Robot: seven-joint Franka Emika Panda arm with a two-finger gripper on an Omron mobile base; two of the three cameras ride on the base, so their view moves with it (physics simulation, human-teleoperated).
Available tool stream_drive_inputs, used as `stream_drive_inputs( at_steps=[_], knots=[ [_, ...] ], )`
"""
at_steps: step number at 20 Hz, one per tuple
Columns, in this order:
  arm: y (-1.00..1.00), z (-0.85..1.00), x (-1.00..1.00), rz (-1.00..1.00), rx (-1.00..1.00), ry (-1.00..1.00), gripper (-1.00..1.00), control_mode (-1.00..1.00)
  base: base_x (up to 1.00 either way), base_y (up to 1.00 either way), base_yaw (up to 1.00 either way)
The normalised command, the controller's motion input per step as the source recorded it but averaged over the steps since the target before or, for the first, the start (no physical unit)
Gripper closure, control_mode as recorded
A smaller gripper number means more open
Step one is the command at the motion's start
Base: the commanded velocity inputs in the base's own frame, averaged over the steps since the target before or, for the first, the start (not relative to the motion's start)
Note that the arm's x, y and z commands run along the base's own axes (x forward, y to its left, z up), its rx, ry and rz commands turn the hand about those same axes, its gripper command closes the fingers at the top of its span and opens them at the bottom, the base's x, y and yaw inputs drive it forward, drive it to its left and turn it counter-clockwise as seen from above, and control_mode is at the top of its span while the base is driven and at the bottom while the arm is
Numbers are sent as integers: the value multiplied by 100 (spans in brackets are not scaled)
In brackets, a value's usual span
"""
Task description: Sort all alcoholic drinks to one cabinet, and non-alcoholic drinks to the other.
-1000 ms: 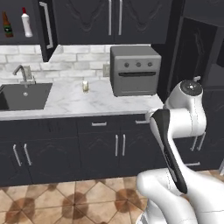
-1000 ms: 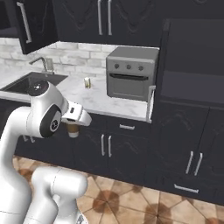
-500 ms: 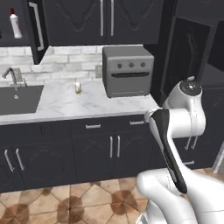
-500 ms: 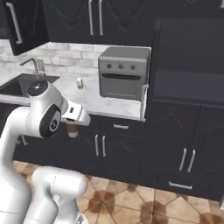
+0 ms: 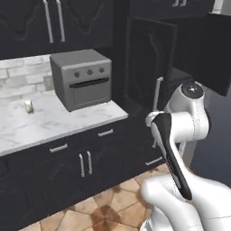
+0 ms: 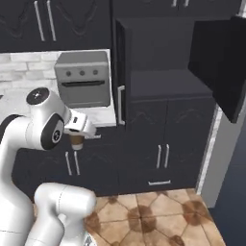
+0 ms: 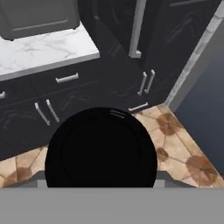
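Below arm's wrist, fingers (image 6: 77, 142) grip coffee cup (image 6: 76, 141); base has swung right since earlier, sink gone, open cabinet (image 6: 163, 72) ahead.

Lighting is pretty flat and even here, classic rendered look with no obvious lamp or window to blame. The marble counter (image 5: 54, 122) and the white arm (image 6: 29, 139) come out bright, while the dark cabinets (image 6: 158, 144) swallow most detail. Soft faint shadow on the floor tiles (image 5: 103, 212) under the cabinets. No glare anywhere. Everything's a bit soft and low-res, and the black lid (image 7: 100, 151) up close is just a featureless blob.
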Motion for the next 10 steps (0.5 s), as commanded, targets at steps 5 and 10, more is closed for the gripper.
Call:
stream_drive_inputs(
  at_steps=[5,10],
  knots=[
    [0,0,0,0,0,0,100,100,-12,43,-70],
    [0,0,0,0,0,0,100,100,0,17,-70]
  ],
)
